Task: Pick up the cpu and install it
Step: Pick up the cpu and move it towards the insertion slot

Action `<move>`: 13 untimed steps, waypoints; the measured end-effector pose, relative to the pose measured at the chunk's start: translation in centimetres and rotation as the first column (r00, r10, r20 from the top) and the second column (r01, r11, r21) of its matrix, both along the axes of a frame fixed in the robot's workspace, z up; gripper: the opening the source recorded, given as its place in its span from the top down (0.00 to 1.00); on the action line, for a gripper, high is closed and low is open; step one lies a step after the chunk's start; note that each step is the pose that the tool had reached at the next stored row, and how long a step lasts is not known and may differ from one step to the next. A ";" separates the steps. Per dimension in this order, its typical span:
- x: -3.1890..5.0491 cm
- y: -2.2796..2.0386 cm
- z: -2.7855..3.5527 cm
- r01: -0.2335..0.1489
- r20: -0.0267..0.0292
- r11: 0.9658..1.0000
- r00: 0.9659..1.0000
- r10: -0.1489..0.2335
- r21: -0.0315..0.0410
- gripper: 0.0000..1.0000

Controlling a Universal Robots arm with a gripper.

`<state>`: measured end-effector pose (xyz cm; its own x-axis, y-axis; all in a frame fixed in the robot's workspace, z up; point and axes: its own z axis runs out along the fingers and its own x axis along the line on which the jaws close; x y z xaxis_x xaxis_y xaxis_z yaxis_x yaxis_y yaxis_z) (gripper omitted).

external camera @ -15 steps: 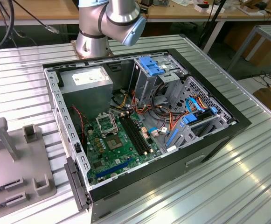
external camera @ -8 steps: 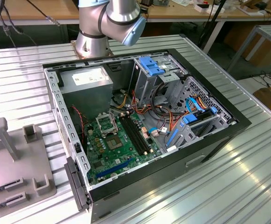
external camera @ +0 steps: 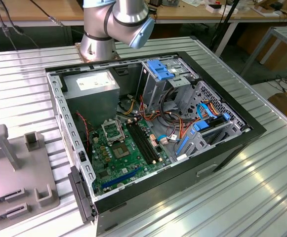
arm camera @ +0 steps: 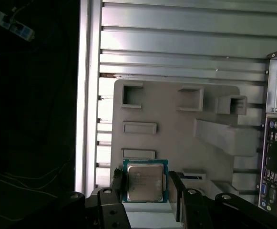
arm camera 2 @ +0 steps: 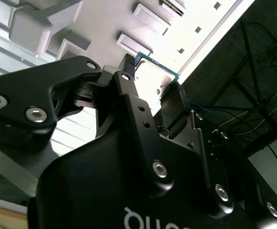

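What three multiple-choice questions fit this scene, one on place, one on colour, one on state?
1. The cpu shows in front of: A the grey tray; B the socket; C a keyboard.
2. The motherboard is: A red; B green; C white.
3. The hand is: A open, empty; B holding a cable; C shut on the cpu.
1 A: the tray lies behind the cpu in the first wrist view.
2 B: green board in the exterior view.
3 C: fingers clamp both cpu sides in both wrist views.

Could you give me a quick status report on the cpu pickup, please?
Gripper shut on cpu, fingers at two opposite edges. Held over grey fixture tray, not yet in the case. Nothing blocking seen.
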<state>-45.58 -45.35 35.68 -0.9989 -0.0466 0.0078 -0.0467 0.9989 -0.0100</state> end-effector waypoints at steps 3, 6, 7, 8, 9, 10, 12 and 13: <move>0.00 0.00 0.37 0.000 0.000 1.000 1.000 0.000 0.000 0.53; 0.00 0.00 0.52 0.000 0.000 1.000 1.000 0.000 0.000 0.53; 0.00 0.00 0.52 0.000 0.000 1.000 1.000 0.000 0.000 0.53; 0.00 0.00 0.55 0.000 0.000 1.000 1.000 0.000 0.000 0.53; 0.00 0.00 0.57 0.000 0.000 1.000 1.000 0.000 0.000 0.53; 0.00 0.00 0.57 0.000 0.000 1.000 1.000 0.000 0.000 0.53; 0.00 0.00 0.61 0.000 0.000 1.000 1.000 0.000 0.000 0.53; 0.00 0.00 0.62 0.000 0.000 1.000 1.000 0.000 0.000 0.53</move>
